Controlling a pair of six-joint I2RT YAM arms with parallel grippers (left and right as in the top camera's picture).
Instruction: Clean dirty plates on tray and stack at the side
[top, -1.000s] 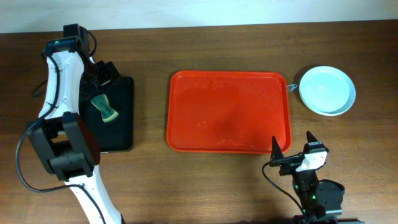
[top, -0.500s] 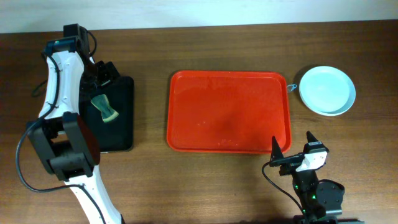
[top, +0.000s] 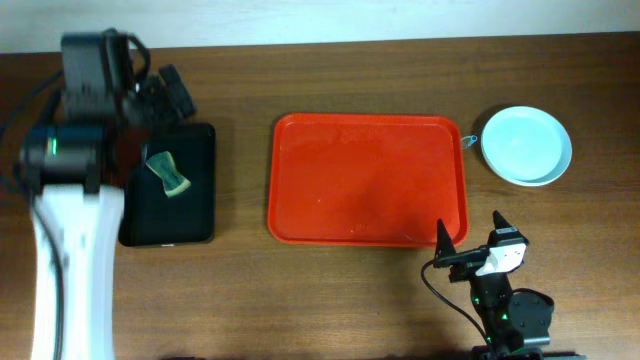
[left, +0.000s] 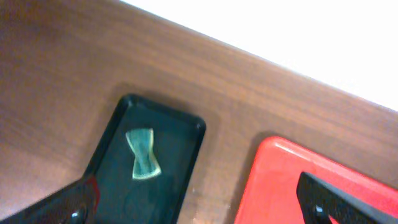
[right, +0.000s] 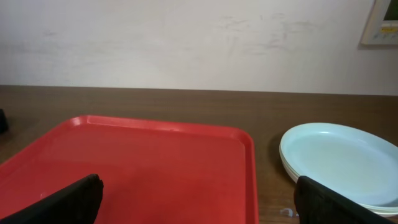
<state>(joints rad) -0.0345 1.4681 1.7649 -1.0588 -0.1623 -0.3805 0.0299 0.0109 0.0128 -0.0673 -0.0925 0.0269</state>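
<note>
The red tray (top: 367, 180) lies mid-table with nothing on it; it also shows in the right wrist view (right: 143, 168) and the left wrist view (left: 292, 186). The pale-mint plates (top: 526, 145) sit stacked on the table to the right of the tray, and show in the right wrist view (right: 342, 162). My left gripper (top: 160, 95) is open and empty, raised high above the back left of the table (left: 199, 211). My right gripper (top: 468, 235) is open and empty, low at the tray's front right corner (right: 199, 205).
A narrower black tray (top: 190, 215) lies left of the red tray with a green sponge (top: 168, 172) on it. Both show in the left wrist view, the black tray (left: 174, 180) and the sponge (left: 143, 163). A pale wall runs along the table's far edge.
My left arm has lifted up and back from over the black tray, toward the camera. The sponge stays on the black tray. The right arm has not moved.
</note>
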